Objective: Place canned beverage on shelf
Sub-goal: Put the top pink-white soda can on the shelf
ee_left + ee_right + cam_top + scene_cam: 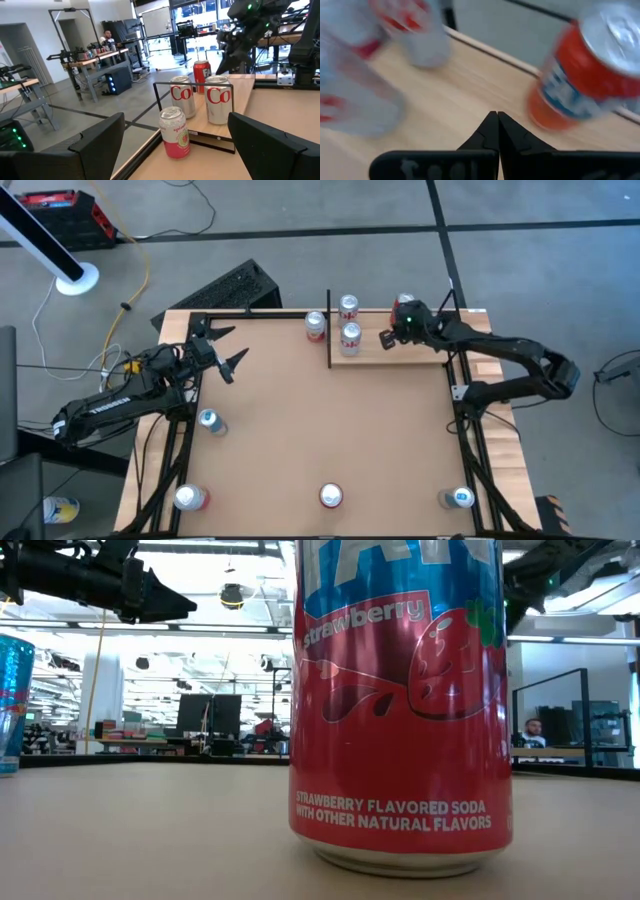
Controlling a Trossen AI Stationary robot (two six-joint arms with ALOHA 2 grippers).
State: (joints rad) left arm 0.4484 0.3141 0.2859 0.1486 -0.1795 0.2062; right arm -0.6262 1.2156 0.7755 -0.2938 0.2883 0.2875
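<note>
1. We are looking down on the table, and the shelf lies along its far edge, right of centre, a pale plank with a thin black post at its left end.
2. Three cans stand on that plank: two silver cans, one just behind the other at the left end, and a red can at the far edge further right.
3. The right gripper hangs over the shelf just beside the red can, and in its wrist view we see the two dark fingers pressed tip to tip, holding nothing.
4. That same wrist view is blurred, yet the red can shows standing upright on the pale wood.
5. A pink-and-silver can stands on the tabletop, off the shelf, just left of the black post.
6. The left gripper waits above the table's far left corner, its fingers spread wide apart and empty.
7. Four more cans stand well apart near the front and left: a blue can, a red-sided can, a strawberry soda can and another blue can.
8. At table height, that strawberry soda can fills our view.
</note>
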